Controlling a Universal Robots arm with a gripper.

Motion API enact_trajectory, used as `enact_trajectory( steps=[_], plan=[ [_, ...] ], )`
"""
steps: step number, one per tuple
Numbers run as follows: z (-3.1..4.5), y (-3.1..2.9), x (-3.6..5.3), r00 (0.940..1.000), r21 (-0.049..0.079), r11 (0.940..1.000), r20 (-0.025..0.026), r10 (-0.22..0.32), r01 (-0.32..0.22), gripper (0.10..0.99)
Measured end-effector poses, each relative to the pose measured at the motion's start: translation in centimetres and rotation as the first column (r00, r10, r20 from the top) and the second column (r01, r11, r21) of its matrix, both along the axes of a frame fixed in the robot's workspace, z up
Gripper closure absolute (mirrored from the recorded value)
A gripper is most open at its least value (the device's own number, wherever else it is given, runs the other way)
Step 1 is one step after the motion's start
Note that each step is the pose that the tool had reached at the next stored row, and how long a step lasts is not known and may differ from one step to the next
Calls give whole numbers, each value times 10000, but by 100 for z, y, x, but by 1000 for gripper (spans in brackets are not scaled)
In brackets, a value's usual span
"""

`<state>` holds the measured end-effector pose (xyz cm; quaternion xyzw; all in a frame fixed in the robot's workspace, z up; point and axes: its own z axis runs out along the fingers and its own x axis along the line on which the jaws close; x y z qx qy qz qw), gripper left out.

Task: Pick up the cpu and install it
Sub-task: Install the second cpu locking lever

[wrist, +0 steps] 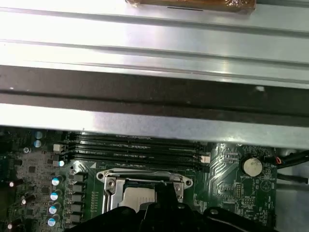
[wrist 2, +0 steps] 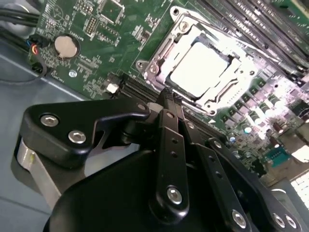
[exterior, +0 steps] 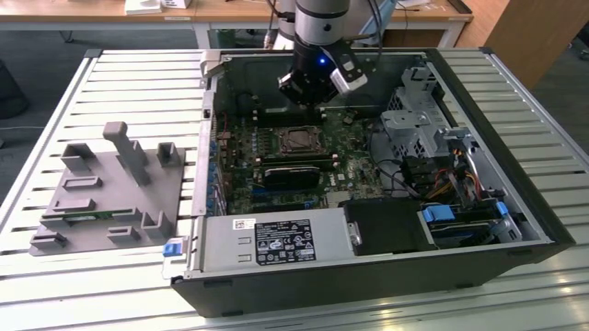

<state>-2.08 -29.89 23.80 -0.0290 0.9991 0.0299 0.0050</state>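
The black metal gripper (wrist 2: 170, 99), fingers pressed together and holding nothing, hangs above the flat square cpu (wrist 2: 199, 68) with its shiny silver-grey top, seated in the steel-framed socket (wrist 2: 159, 58) on the green motherboard (wrist 2: 91, 29). The open black computer case (exterior: 515, 207) lies on a slatted white table (exterior: 120, 76).

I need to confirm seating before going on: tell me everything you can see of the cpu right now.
The cpu is a flat square chip with a shiny silver-grey metal top, lying level inside the metal socket frame on the green motherboard. The frame surrounds it on all sides. The gripper hangs just beside the socket, not touching the chip, its black fingers close together with nothing between them. In the exterior view the chip sits below the arm, inside the open computer case.
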Motion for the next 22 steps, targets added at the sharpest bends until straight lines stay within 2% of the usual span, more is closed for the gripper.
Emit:
enact_trajectory(
  steps=[4, 14, 22],
  plan=[
    [0, -75, 0, 10000, 1, 10000, 0, 0, 0, 980],
    [0, -314, -2, 10000, 1, 10000, 0, -1, 1, 980],
    [-8, -402, -6, 10000, 1, 10000, -1, -4, 4, 980]
  ],
)
